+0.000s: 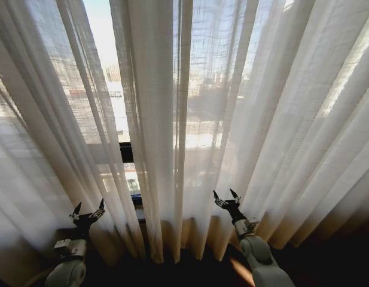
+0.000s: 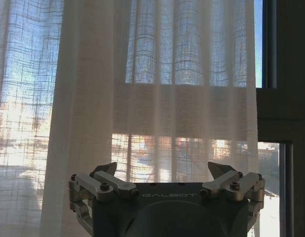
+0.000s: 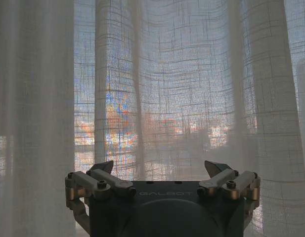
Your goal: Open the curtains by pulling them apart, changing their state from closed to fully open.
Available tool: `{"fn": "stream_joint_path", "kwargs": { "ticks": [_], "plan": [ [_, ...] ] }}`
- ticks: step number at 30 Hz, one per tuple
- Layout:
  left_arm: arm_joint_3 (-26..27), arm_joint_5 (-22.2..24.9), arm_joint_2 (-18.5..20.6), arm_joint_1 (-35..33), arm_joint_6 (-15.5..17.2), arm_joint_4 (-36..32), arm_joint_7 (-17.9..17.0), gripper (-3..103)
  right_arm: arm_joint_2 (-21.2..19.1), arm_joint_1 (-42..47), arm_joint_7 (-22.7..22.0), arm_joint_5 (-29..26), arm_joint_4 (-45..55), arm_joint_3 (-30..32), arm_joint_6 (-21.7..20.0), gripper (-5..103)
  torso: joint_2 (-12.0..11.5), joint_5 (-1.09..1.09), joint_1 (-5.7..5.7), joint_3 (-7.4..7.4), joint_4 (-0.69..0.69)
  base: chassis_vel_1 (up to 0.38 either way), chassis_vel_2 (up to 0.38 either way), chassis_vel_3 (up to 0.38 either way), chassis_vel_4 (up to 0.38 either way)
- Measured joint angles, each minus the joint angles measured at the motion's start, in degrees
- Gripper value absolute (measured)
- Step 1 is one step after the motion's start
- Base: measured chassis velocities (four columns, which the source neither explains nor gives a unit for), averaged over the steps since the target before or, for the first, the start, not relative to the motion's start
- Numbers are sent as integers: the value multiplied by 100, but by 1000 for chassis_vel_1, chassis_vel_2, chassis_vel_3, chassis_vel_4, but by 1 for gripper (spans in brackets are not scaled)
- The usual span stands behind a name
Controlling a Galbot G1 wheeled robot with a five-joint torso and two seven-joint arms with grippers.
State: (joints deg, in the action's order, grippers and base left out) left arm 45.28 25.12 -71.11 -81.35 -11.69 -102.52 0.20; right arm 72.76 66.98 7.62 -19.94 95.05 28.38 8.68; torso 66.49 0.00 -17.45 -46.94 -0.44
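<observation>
Sheer cream-white pleated curtains hang across the whole window, with a narrow gap left of the middle where the left panel and the right panel meet. My left gripper stands open low at the left, just short of the left panel's edge, holding nothing. My right gripper is open low at the right, in front of the right panel's folds. In the left wrist view the left gripper faces the curtain near its edge. The right wrist view has the right gripper facing curtain folds.
Through the gap shows the window with a dark frame bar and bright buildings beyond. A dark window frame stands beside the curtain edge in the left wrist view. The floor below the hems is dark.
</observation>
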Motion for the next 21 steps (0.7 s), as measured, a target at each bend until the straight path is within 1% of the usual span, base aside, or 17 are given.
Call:
{"fn": "stream_joint_path", "kwargs": {
  "ticks": [3, 5, 8, 9, 12, 21],
  "plan": [
    [0, 0, 0, -2, 0, 0, 0, 100, -19, -110, -42, 1, -90, -100, 81, 100, 1, 0, 1, 0, 2, 39, -68, -46, 66],
    [0, 0, 0, -2, 0, 0, 0, 100, -32, -121, -145, 0, -98, -150, 129, 100, 1, 1, 1, 0, 1, 20, -35, -5, 50],
    [0, 0, 0, -1, 0, 0, 0, 100, -46, -38, -216, -53, -12, -162, 162, 100, -1, 2, -4, -2, 0, 0, 0, 0, 0],
    [-1, 0, -1, 0, 0, 0, 0, 100, -60, 88, -232, -83, 96, -162, 179, 100, -4, -1, -9, -4, -1, 0, 0, 0, 0],
    [0, 0, 0, 1, 1, 0, 0, 100, -70, 301, -213, -85, 286, -211, 229, 100, -5, 0, -10, -4, -1, 0, 0, 0, 0],
    [0, 0, 0, 0, 0, 0, 0, 100, -74, 438, -148, -82, 420, -456, 294, 100, -3, 0, -5, -2, -1, 0, 0, 0, 0]
  ]
}}
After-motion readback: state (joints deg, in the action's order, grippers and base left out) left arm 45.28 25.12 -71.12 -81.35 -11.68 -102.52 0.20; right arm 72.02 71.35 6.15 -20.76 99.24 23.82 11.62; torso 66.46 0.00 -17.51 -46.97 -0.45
